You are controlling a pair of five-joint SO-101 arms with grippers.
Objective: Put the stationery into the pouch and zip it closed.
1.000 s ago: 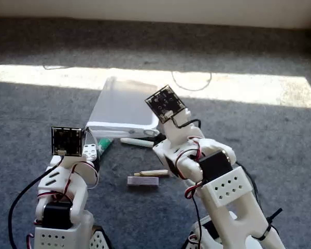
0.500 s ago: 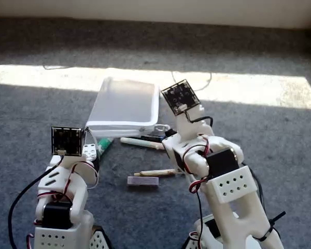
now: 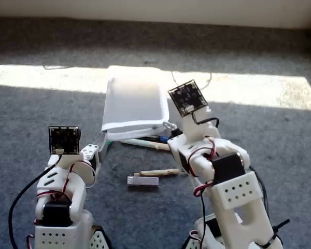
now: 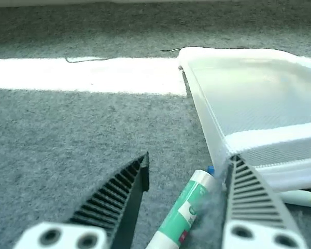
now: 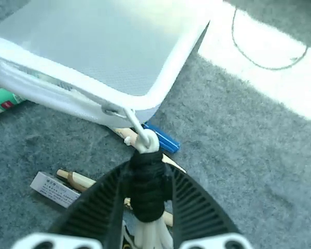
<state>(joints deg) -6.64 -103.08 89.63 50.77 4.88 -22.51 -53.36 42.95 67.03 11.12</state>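
The translucent white pouch (image 3: 135, 101) (image 5: 103, 46) (image 4: 259, 98) lies on the grey carpet, its near edge lifted. My right gripper (image 5: 145, 179) (image 3: 171, 129) is shut on the black-wrapped zipper pull (image 5: 146, 174) at the pouch's near right corner. My left gripper (image 4: 189, 160) (image 3: 98, 148) hangs open over a green glue stick (image 4: 184, 212) (image 5: 2, 98) beside the pouch's near left corner. Loose by the pouch's near edge are a cream pen (image 3: 145, 143), a blue item (image 5: 160, 137), a wooden pencil (image 3: 158, 172) and a small eraser box (image 3: 143, 181).
A thin cable (image 3: 192, 80) loops on the sunlit strip of carpet behind the pouch. Both arm bases stand at the near edge, with the loose stationery between them. Open carpet stretches to the left and right.
The pouch has slid to the right and away, turning, with my right gripper holding its zipper pull. The left arm has stayed nearly in place.
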